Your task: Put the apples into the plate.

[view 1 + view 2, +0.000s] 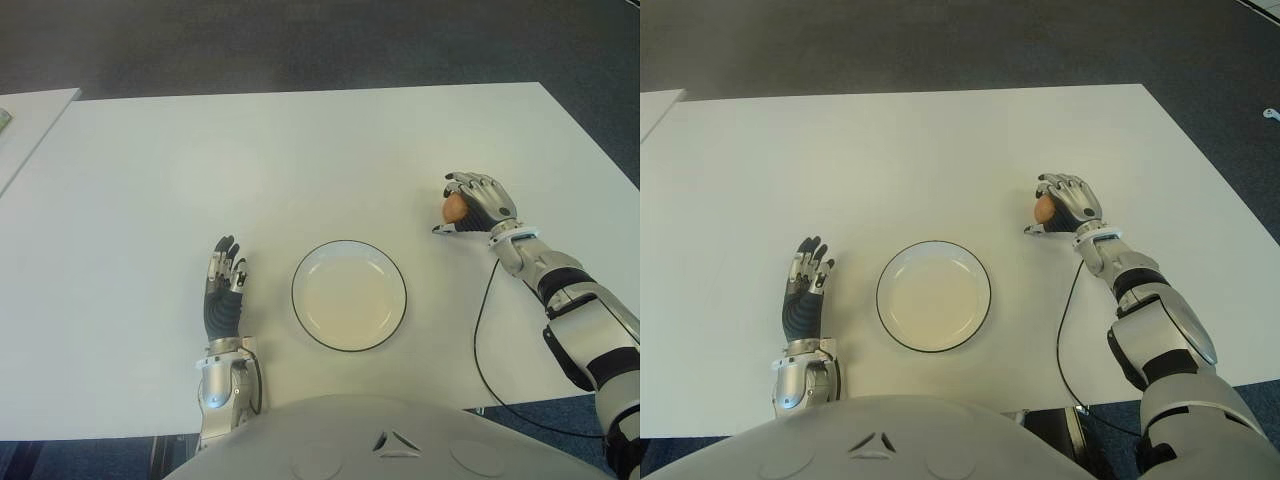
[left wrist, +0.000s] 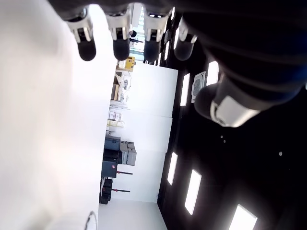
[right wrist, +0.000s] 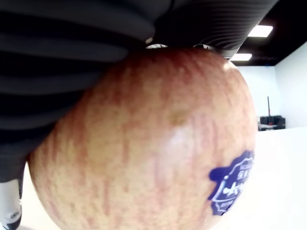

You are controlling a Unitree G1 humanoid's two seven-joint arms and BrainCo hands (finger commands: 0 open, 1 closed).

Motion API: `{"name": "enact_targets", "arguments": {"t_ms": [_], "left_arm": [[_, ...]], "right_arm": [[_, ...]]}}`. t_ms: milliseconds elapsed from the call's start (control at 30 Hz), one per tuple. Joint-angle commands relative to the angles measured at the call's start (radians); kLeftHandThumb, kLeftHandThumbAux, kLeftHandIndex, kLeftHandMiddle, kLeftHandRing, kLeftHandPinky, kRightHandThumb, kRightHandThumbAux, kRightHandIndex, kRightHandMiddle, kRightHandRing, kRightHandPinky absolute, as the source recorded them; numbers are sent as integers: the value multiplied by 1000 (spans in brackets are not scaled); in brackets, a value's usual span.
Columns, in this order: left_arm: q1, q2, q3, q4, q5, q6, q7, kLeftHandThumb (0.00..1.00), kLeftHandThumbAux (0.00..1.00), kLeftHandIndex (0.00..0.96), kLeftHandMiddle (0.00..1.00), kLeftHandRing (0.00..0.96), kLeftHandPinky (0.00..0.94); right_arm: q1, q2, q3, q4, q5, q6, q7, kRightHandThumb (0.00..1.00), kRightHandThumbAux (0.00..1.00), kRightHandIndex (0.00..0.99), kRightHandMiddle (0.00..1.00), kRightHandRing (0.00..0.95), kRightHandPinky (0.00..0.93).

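A reddish-yellow apple (image 1: 454, 207) with a blue sticker (image 3: 232, 184) is held in my right hand (image 1: 470, 203), whose fingers curl over it at the right of the white table (image 1: 250, 160). It fills the right wrist view as apple (image 3: 144, 143). A white plate (image 1: 349, 295) with a dark rim sits at front centre, to the left of that hand, with nothing in it. My left hand (image 1: 224, 285) shows left of the plate with fingers stretched out and holding nothing.
A black cable (image 1: 480, 340) runs from the right forearm across the table's front right and over the edge. Another white table's corner (image 1: 30, 115) shows at the far left. Dark floor lies beyond the table's far edge.
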Motion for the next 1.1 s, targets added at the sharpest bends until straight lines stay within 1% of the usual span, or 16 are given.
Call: {"name": "enact_targets", "arguments": {"t_ms": [33,167,267,533,733,967,1100], "left_arm": [[36,-4,18,52,-11,67,-9,217,529,33,8,0,0],[39,-2,17,42,-15,83,-13,222,528,33,11,0,0],[40,-1,17,38,-16,89,-15,227,537,32,13,0,0],[35,-3,24,38,-9,85,-19,227,538,31,4,0,0],[32,-6,31,37,-11,95,-21,231,530,30,4,0,0],[27,-10,35,49,-11,70,-33,235,516,32,2,0,0],[25,-6,37,57,-9,64,-42,218,512,29,0,0,0]], "right_arm": [[34,8,-15,19,22,-12,52,701,718,440,748,725,717],[36,11,-37,19,52,-31,92,702,718,441,780,754,745],[37,14,-48,19,70,-37,113,703,719,440,818,787,784],[35,17,-70,16,92,-38,155,703,718,440,871,832,832],[33,19,-82,13,97,-39,170,704,717,439,888,849,839],[33,20,-87,9,94,-43,174,704,717,439,890,851,838],[34,20,-90,7,95,-43,178,704,718,439,892,852,839]]}}
